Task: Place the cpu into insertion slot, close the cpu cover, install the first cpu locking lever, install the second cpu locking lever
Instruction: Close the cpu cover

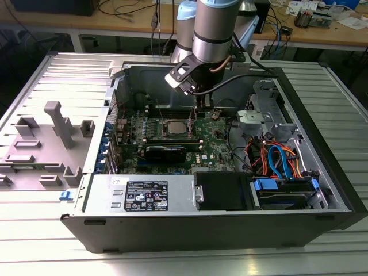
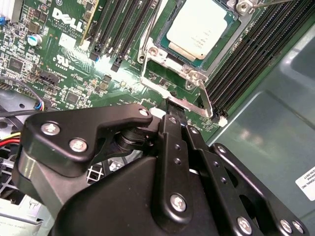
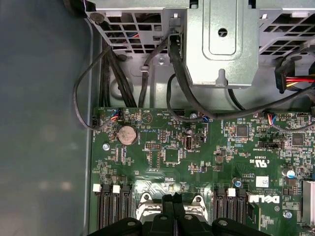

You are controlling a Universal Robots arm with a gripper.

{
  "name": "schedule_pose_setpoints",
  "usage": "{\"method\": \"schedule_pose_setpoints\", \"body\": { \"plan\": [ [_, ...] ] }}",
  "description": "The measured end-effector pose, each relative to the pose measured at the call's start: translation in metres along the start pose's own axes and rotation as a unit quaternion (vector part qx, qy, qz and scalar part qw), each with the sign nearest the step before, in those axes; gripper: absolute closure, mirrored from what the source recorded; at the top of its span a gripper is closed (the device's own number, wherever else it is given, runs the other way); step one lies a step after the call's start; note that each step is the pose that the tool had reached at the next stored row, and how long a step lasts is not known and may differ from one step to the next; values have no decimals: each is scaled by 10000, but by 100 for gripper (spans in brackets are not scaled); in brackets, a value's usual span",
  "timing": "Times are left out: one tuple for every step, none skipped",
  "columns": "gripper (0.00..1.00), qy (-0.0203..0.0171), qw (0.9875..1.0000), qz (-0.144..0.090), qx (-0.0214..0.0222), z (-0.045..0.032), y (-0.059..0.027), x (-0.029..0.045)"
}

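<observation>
A big black case [image 1: 172, 224] lies open on its side on a table [image 1: 172, 264] of metal slats. A green board [image 1: 218, 141] sits flat on the floor of the case. The arm [image 1: 214, 29] comes down into the case from above.

The gripper [image 1: 194, 115] is low over the board, close to the socket. In both wrist views its two black fingers [image 3: 169, 212] are pressed together, with nothing between them that I can see.

The cover [image 2: 194, 74] is open, standing up from the socket's edge on the gripper's side. The cpu [image 2: 202, 27] sits in the socket, and its grey top is uncovered. In the exterior view the cpu [image 1: 174, 127] is just to the exterior view's left of the gripper's tip.

In the second wrist view, the edge of the cover is between the cpu and the gripper [image 2: 173, 105]. The thin silver strip there is the frame of the raised cover. Its flat end is right at the fingertips and looks like it touches them.
</observation>
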State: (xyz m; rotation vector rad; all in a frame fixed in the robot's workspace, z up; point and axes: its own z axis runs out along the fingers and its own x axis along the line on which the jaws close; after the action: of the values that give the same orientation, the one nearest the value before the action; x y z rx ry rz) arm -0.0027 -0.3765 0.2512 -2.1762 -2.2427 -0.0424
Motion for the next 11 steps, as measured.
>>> {"method": "schedule_pose_setpoints", "body": {
  "plan": [
    [89, 0, 10000, 0, 0, 0, -1, 0],
    [89, 0, 10000, 0, 0, 0, -3, 0],
    [89, 0, 10000, 1, 0, 0, -9, 0],
    [89, 0, 10000, 0, 0, 0, -13, 0],
    [89, 0, 10000, 0, 0, 0, -18, 1],
    [89, 0, 10000, 0, 0, 0, -20, 1],
    [89, 0, 10000, 0, 0, 0, -22, 1],
    [89, 0, 10000, 0, 0, 0, -25, 1],
    [89, 0, 10000, 0, 0, 0, -28, 1],
    [89, 0, 10000, 0, 0, 0, -33, 1],
    [89, 0, 10000, 0, 0, 0, -38, 1]
  ]
}}
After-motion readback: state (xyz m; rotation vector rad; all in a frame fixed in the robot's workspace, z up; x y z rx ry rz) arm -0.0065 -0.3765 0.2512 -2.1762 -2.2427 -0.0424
